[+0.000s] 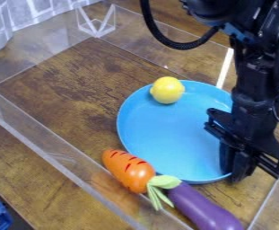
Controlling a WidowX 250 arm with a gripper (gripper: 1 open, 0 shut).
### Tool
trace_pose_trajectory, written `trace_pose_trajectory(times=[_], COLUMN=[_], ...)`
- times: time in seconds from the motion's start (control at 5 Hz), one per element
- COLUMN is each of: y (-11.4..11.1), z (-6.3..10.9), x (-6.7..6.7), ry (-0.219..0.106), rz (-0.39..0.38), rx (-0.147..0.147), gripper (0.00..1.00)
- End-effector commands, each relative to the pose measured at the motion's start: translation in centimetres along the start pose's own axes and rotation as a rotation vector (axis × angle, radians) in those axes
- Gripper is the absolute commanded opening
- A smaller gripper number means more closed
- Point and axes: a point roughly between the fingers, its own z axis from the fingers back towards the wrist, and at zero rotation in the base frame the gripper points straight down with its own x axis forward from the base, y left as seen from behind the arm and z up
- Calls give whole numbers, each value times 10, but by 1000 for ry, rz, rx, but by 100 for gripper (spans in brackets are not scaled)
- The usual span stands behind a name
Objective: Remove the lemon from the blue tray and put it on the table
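Fingertips (234,171) at blue tray (166,139)'s rim; grip state unclear.
Dark gripper (243,162) hides tray's right edge.

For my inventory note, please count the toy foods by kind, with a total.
Lemon: 1
Carrot: 1
Eggplant: 1
Total: 3
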Motion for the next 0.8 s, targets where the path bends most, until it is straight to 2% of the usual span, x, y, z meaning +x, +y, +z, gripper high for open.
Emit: trace_pose_trajectory(times=[0.0,0.2,0.6], y=[6,7,3], z=[10,15,29], x=[-4,-5,4], ry=[-10,-12,-26], rz=[55,71,65], rx=[3,5,12], gripper=[0,0,0])
